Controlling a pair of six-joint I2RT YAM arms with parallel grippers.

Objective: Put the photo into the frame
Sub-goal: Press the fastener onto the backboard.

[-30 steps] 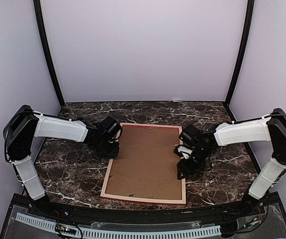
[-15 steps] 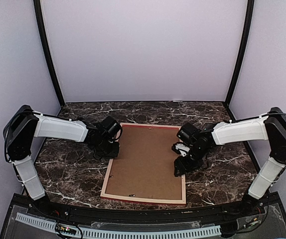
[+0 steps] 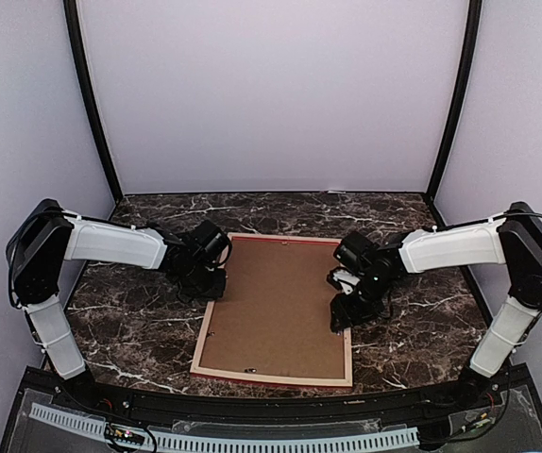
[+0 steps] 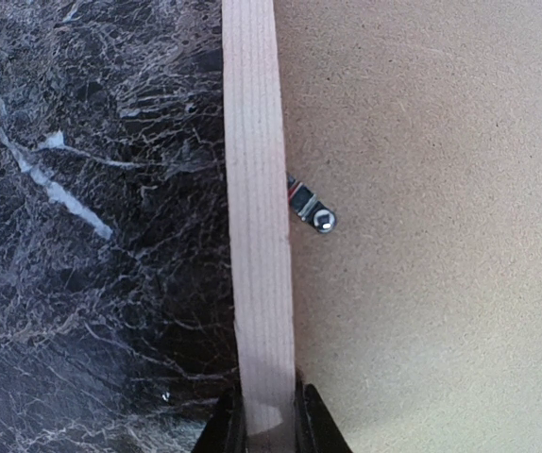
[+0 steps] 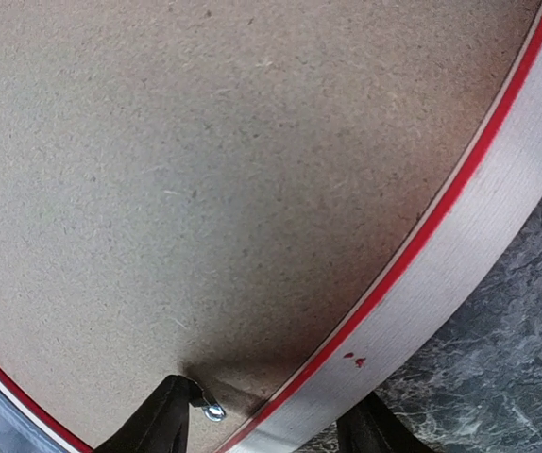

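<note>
At the centre of the top view, the frame is laid back-up on the desk, judged stiff, light and best taken by its thin rails: one is clamped by the left gripper, the other straddled by the open right gripper.

Nothing could be read — no text, label, brand or number showed on the frame, its brown backing board or the marble table.
</note>
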